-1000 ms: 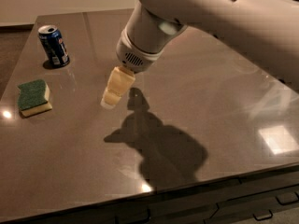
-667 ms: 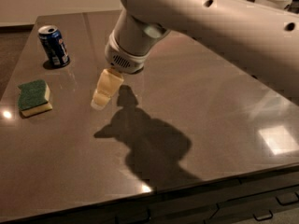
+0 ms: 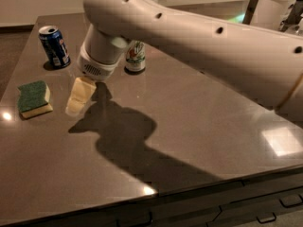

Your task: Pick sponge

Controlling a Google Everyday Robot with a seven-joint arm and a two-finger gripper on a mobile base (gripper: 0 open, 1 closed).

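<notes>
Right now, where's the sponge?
Camera view, left side: the sponge lies near the table edge, in front of the blue can, just left of the gripper, not touching.

Sponge (image 3: 33,98) lies on the counter (image 3: 203,126) near its left edge. Can (image 3: 54,46) stands behind the sponge, toward the far left corner. Second can (image 3: 136,56) stands farther right, partly hidden behind the arm (image 3: 189,37). Arm reaches in from the right across the counter. Hand (image 3: 75,107) hangs at its end, pointing down, just right of the sponge and apart from it, in front of both cans. Drawer handles (image 3: 266,218) sit below the counter's front edge, at right.
</notes>
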